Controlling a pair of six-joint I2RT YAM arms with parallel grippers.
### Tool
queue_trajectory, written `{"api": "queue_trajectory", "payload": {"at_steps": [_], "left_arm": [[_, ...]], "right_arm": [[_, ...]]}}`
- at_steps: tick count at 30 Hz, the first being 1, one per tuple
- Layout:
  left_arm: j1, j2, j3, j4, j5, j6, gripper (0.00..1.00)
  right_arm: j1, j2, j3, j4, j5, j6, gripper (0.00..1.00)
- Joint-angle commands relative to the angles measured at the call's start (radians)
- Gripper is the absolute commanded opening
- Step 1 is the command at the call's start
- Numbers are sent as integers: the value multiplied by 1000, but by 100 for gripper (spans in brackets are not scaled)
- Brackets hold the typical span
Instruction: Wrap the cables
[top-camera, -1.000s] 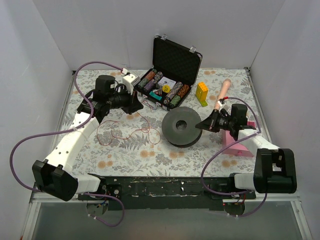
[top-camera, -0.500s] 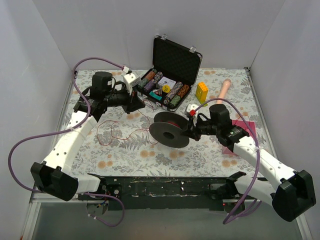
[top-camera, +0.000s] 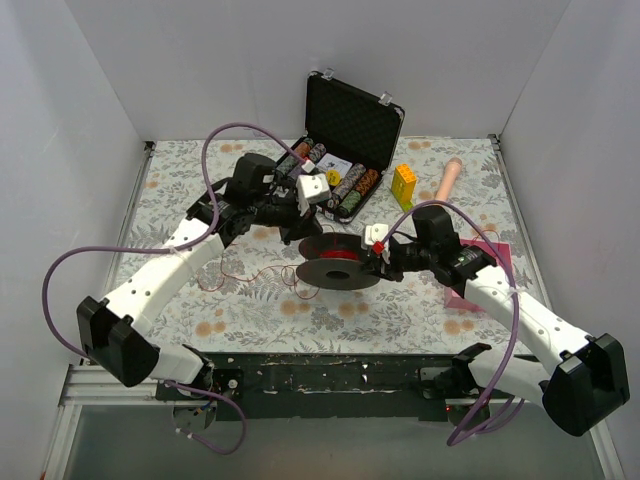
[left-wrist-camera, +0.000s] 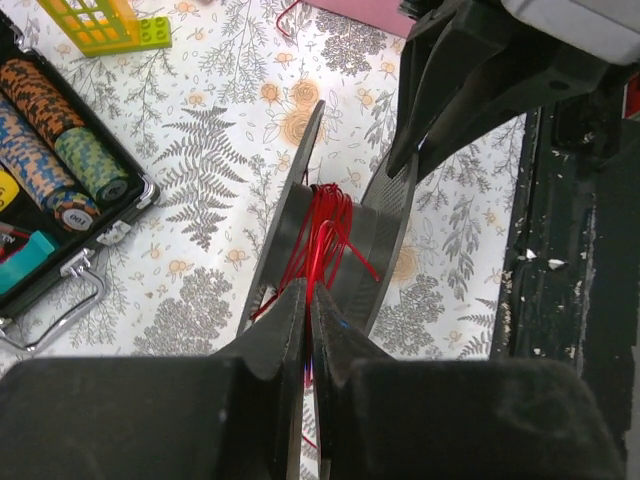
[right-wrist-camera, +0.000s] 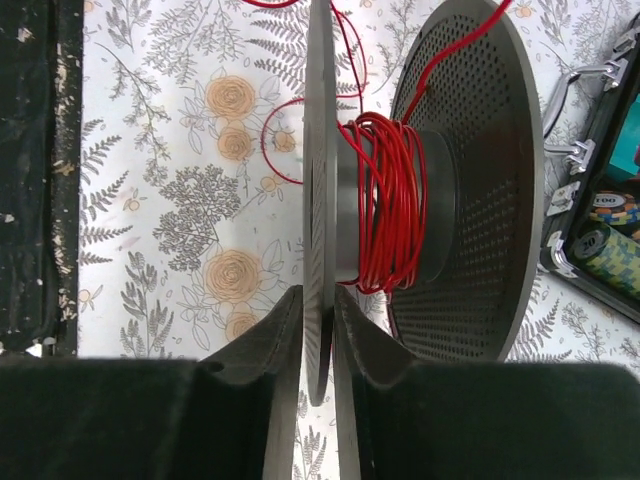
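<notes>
**Winding the red wire onto its spool: step under way.**

The red wire (right-wrist-camera: 385, 200) lay partly wound on the hub of the dark spool (top-camera: 338, 262) at the centre of the overhead view. Its slack looped over the desk (top-camera: 180, 190) just left of centre. The left tool (left-wrist-camera: 308, 295) was clenched, apparently pinching the wire just short of the hub. The right tool (right-wrist-camera: 318, 300) gripped the edge of one flange and held the spool. Good practice would be to keep light tension, lay each turn between the flanges beside the last, and hold the spool steady so the slack could not snag. The desk carried a leaf-and-flower print. White walls (top-camera: 220, 60) closed it on three sides, and an open chip case (top-camera: 352, 115) stood at upper centre.
</notes>
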Motion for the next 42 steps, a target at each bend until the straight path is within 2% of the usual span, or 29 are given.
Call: {"api": "queue_trajectory", "payload": {"at_steps": [1, 2, 6, 11, 18, 22, 24, 29, 32, 34, 42], "left_arm": [[-55, 29, -17, 90, -66, 66, 0], [-60, 37, -23, 101, -66, 76, 0], [-84, 60, -42, 110, -30, 106, 0], [-93, 75, -115, 167, -33, 111, 0], [-93, 97, -75, 138, -2, 119, 0], [-93, 109, -68, 129, 7, 120, 0], [-93, 114, -66, 135, 9, 114, 0], [-93, 118, -40, 140, 12, 93, 0], [-92, 120, -22, 143, 13, 74, 0], [-93, 118, -17, 143, 13, 70, 0], [-92, 112, -26, 143, 15, 68, 0]], "right_arm": [[3, -1, 36, -32, 8, -58, 32], [3, -2, 36, -27, 12, -56, 37], [3, -18, 39, -10, 25, -41, 43], [3, -42, 37, 30, 15, -32, 47], [0, -78, 83, 2, 24, -24, 52], [0, -111, 117, 46, -16, 71, 70], [0, -110, 134, 77, -41, 128, 74], [-14, -69, 163, 212, 60, 360, 72], [-15, -1, 185, 234, 50, 454, 60], [-15, 37, 197, 232, 30, 496, 55], [-15, 59, 113, 392, 59, 597, 52]]}}
